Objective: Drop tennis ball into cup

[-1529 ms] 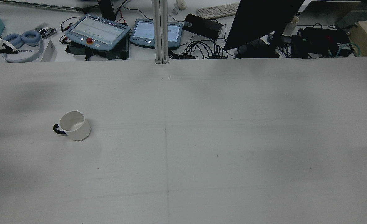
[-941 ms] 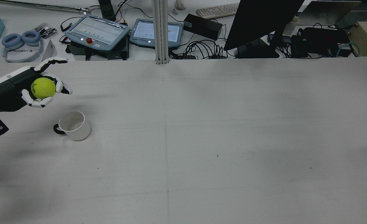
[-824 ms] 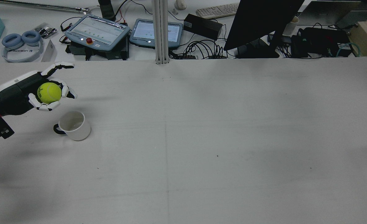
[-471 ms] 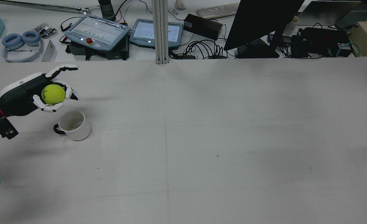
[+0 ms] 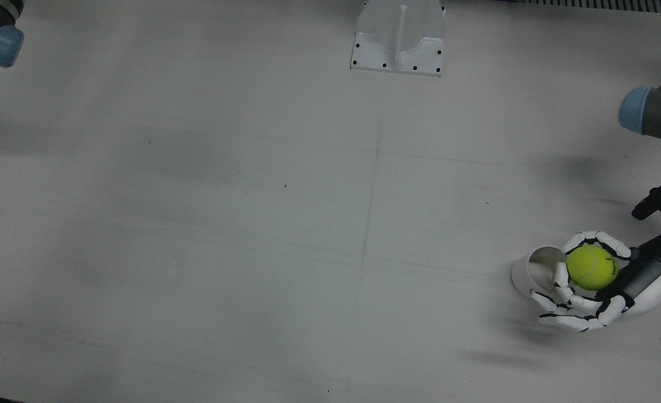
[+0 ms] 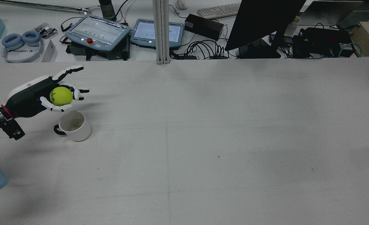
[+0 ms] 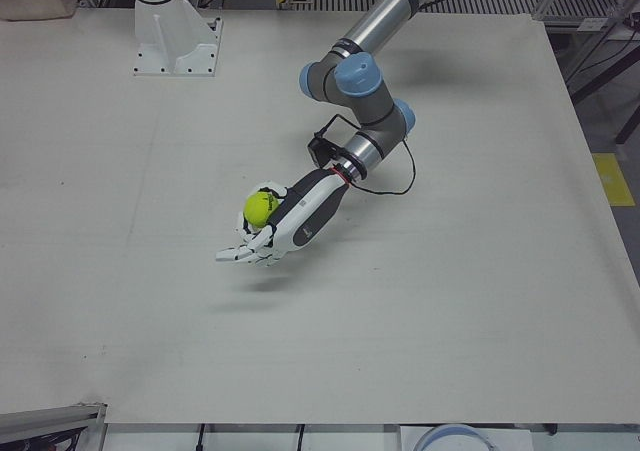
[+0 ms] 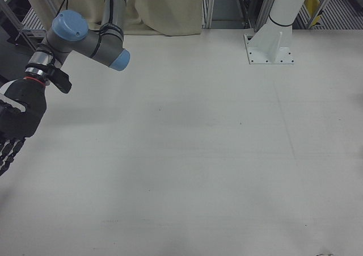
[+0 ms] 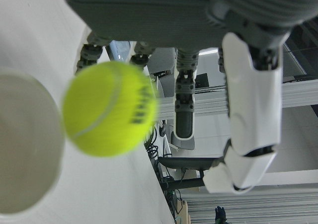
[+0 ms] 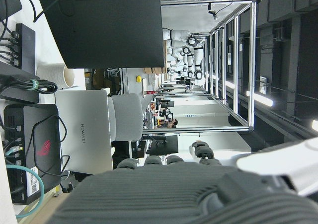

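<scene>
Left hand (image 6: 43,95) is carrying the ball (image 6: 61,96) in from the counter's (image 6: 203,140) left edge; over the last second and a half it has been sliding toward the cup (image 6: 74,125) and is now sitting nearly over the rim. Fingers (image 6: 70,70) are spreading wider than half a second ago, so release looks about to start. Ball is still cupped in the palm, loosely held, hovering just above and slightly behind the cup opening in the rear view; top-down it is overlapping the cup's (image 5: 534,268) near edge. Palm is facing sideways-up, forearm low and roughly level. Right hand (image 8: 14,122) is parking off to the side, fingers pointing out roughly level, holding nothing.
</scene>
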